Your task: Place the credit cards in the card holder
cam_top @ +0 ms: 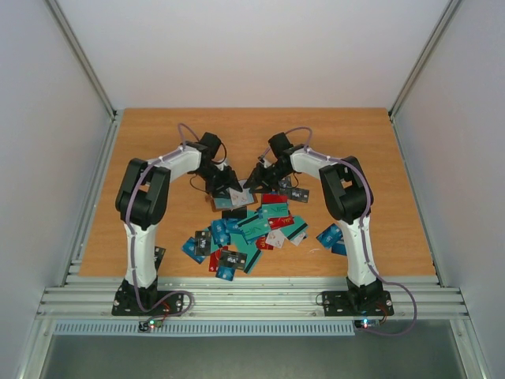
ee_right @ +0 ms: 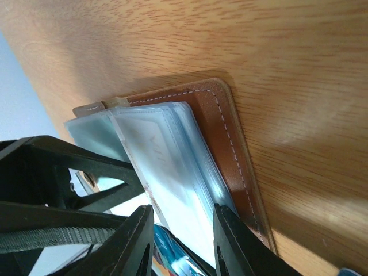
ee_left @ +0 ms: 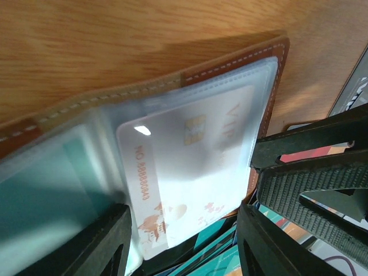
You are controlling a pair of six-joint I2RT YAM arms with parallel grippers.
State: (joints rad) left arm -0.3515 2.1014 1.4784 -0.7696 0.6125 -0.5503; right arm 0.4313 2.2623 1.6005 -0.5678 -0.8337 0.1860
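Observation:
The brown card holder lies open on the table between my two grippers, its stitched leather cover under clear sleeves. A white credit card sits most of the way inside one sleeve, its lower end sticking out. My left gripper is open around that end, with its fingers against the card's side edges. A teal card fills the neighbouring sleeve. My right gripper is part open at the stack of sleeves beside the cover. More credit cards lie heaped just in front.
A few cards lie apart near the right arm, and a dark one by the left arm's base. The right gripper's fingers crowd the left wrist view. Bare wood stretches behind the holder to the white walls.

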